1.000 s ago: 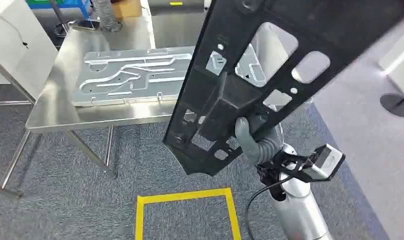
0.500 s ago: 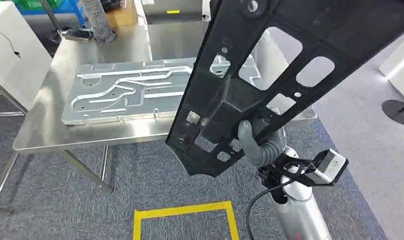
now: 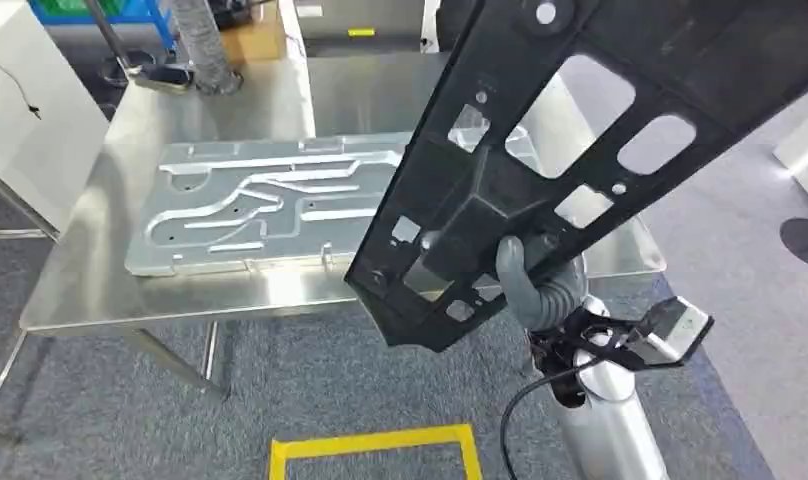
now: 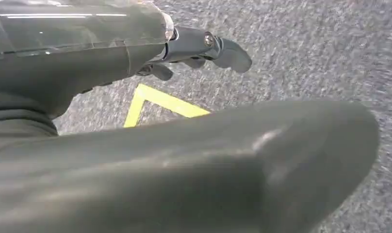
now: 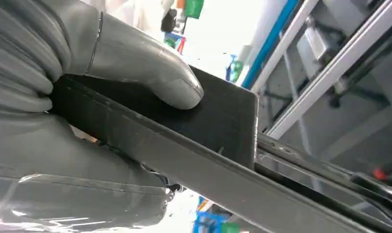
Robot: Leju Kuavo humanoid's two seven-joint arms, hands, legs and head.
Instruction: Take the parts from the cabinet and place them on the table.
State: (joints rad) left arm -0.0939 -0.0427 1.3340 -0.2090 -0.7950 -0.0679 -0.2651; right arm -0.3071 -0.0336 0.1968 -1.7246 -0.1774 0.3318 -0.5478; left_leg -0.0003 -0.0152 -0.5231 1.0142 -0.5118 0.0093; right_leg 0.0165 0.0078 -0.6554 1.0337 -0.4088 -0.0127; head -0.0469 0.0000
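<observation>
The right hand [image 3: 528,285] grips the black perforated panel [image 3: 580,130] near its lower end, thumb pressed on one face and fingers wrapped behind, holding it tilted in the air above the near right corner of the steel surface [image 3: 80,290]. On that surface, beside the raised panel, a silver stamped plate [image 3: 270,200] lies flat. The left hand [image 4: 204,48] hangs over grey carpet [image 4: 305,43] near a yellow tape outline [image 3: 370,445] on the floor before the surface, holding nothing, its fingers apart.
</observation>
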